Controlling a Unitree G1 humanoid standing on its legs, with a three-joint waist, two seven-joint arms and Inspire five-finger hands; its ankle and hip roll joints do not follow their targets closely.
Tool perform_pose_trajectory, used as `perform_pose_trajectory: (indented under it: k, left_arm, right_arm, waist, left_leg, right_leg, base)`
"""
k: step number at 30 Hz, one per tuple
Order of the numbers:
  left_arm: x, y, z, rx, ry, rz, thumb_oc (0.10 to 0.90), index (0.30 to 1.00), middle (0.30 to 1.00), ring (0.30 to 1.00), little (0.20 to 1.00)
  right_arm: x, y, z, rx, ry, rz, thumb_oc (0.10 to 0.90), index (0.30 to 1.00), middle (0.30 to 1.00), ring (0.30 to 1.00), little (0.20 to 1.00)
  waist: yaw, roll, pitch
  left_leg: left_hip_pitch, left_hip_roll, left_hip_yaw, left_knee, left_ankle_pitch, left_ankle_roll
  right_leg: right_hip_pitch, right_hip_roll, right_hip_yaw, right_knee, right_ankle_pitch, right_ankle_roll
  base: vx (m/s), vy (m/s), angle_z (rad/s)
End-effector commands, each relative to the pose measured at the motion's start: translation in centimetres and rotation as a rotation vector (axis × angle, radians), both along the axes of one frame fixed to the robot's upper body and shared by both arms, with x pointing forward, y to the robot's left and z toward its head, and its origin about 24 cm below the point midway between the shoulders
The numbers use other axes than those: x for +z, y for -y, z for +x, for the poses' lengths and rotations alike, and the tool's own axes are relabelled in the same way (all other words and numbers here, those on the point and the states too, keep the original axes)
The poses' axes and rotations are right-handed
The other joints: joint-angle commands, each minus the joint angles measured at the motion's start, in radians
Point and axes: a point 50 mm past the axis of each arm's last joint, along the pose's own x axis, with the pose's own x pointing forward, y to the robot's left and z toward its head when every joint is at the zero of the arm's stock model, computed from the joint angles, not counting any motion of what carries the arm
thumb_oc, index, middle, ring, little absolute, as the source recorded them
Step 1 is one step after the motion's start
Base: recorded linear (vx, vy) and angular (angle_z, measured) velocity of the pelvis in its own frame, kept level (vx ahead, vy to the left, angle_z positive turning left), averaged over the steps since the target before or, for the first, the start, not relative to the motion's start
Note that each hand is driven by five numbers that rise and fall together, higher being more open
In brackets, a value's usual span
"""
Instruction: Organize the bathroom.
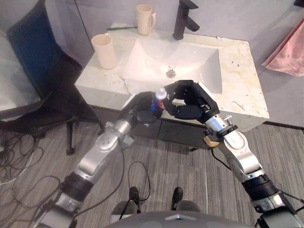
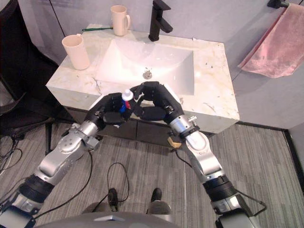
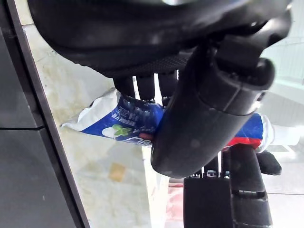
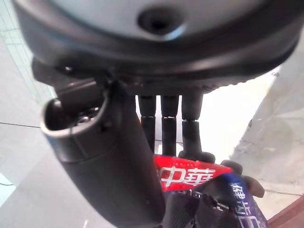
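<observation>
We grip the toothpaste tube (image 1: 160, 99) upright in our left hand (image 1: 142, 110), cap up (over the counter edge (image 1: 109, 85)); our right hand (image 1: 190, 102) closes fingers around its top, higher up.

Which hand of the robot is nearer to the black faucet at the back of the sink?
Right. The right hand lies almost straight in front of the black faucet, across the basin; the left hand, gripping the toothpaste tube, sits farther left.

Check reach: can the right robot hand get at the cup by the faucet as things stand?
Probably not: the right robot hand is curled round the toothpaste tube that the left robot hand also holds; cup stands across the basin.
</observation>
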Motion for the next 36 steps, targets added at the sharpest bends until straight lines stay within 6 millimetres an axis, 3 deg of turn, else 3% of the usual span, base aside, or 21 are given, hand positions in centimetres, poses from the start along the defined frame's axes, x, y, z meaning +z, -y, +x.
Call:
perform_pose_trajectory:
  k: [1,2,4,15,22,28,31,33,34,36]
  left_arm:
    - [4.7,0.6,2.2,0.043,0.223,-0.075,0.400,0.300,0.300,0.300,0.300]
    - [4.7,0.6,2.2,0.049,0.222,-0.072,0.455,0.382,0.382,0.382,0.382]
    - [4.6,0.4,2.3,0.073,0.217,-0.063,0.800,0.900,0.900,0.900,0.900]
    - [3.4,-1.3,2.6,0.198,0.189,0.017,0.800,0.900,0.900,0.900,0.900]
    - [2.0,-3.6,1.9,0.317,0.151,0.068,0.800,0.900,0.900,0.900,0.900]
    - [0.7,-5.6,0.3,0.366,0.110,0.068,0.800,0.900,0.900,0.900,0.900]
    - [-0.1,-5.5,-0.4,0.316,0.077,0.056,0.800,0.900,0.900,0.900,0.900]
    - [-0.5,-5.1,-0.9,0.258,0.055,0.037,0.800,0.900,0.900,0.900,0.900]
    - [-1.0,-4.1,-1.4,0.155,0.030,0.027,0.800,0.900,0.900,0.900,0.900]
    - [-1.3,-3.4,-1.7,0.092,0.024,0.035,0.800,0.900,0.900,0.900,0.900]
  right_arm:
    - [5.8,0.3,-0.4,0.047,0.306,0.132,0.400,0.300,0.300,0.300,0.300]
    - [6.0,0.4,-0.4,0.042,0.315,0.135,0.400,0.300,0.300,0.300,0.300]
    - [6.5,0.7,-0.4,0.024,0.345,0.140,0.400,0.300,0.300,0.300,0.300]
    - [9.6,2.2,-0.5,-0.068,0.493,0.169,0.400,0.300,0.300,0.300,0.300]
    - [12.5,3.4,-1.0,-0.191,0.658,0.195,0.400,0.300,0.300,0.300,0.300]
    - [15.5,4.8,-2.0,-0.424,0.903,0.273,0.400,0.300,0.300,0.300,0.300]
    - [16.1,5.3,-2.1,-0.500,0.958,0.305,0.400,0.300,0.300,0.300,0.300]
    - [16.5,5.6,-2.2,-0.562,1.004,0.315,0.400,0.300,0.300,0.300,0.300]
    - [16.7,5.9,-2.0,-0.623,1.040,0.322,0.400,0.300,0.300,0.300,0.300]
    - [16.6,6.1,-1.9,-0.657,1.065,0.317,0.400,0.300,0.300,0.300,0.300]
  waist:
    - [-0.005,0.037,-0.076]
    - [-0.004,0.037,-0.076]
    - [-0.003,0.036,-0.077]
    - [0.011,0.032,-0.075]
    - [0.047,0.028,-0.074]
    - [0.105,0.024,-0.070]
    - [0.126,0.026,-0.067]
    - [0.136,0.033,-0.060]
    - [0.145,0.046,-0.045]
    - [0.147,0.048,-0.036]
  left_leg:
    - [0.064,-0.049,0.012,0.017,-0.122,-0.031]
    - [0.064,-0.049,0.013,0.017,-0.122,-0.031]
    - [0.064,-0.049,0.013,0.019,-0.122,-0.031]
    - [0.064,-0.046,0.014,0.022,-0.128,-0.033]
    - [0.059,-0.044,0.002,0.026,-0.131,-0.034]
    - [0.050,-0.049,-0.031,0.035,-0.139,-0.032]
    - [0.042,-0.050,-0.044,0.045,-0.141,-0.024]
    - [0.039,-0.048,-0.060,0.050,-0.139,-0.014]
    - [0.043,-0.042,-0.082,0.051,-0.139,-0.005]
    - [0.045,-0.045,-0.101,0.050,-0.140,0.000]
  right_leg:
    - [0.012,0.073,-0.011,0.066,-0.172,0.082]
    - [0.012,0.072,-0.012,0.066,-0.172,0.082]
    - [0.012,0.071,-0.014,0.069,-0.173,0.083]
    - [0.013,0.069,-0.024,0.078,-0.180,0.082]
    - [0.016,0.063,-0.041,0.091,-0.191,0.079]
    - [0.012,0.048,-0.062,0.123,-0.204,0.078]
    - [0.003,0.038,-0.069,0.170,-0.223,0.074]
    - [-0.032,0.012,-0.071,0.263,-0.231,0.076]
    - [-0.082,-0.027,-0.068,0.393,-0.206,0.081]
    - [-0.110,-0.042,-0.053,0.448,-0.200,0.081]
  base:
    - [0.00,0.000,0.00]
    - [0.00,0.000,0.00]
    - [0.01,0.013,0.03]
    - [0.00,0.003,0.01]
    - [-0.02,0.021,0.04]
    - [-0.02,0.045,0.12]
    - [-0.02,0.059,0.22]
    - [0.00,0.083,0.30]
    - [0.02,0.081,0.44]
    - [0.07,0.025,0.55]
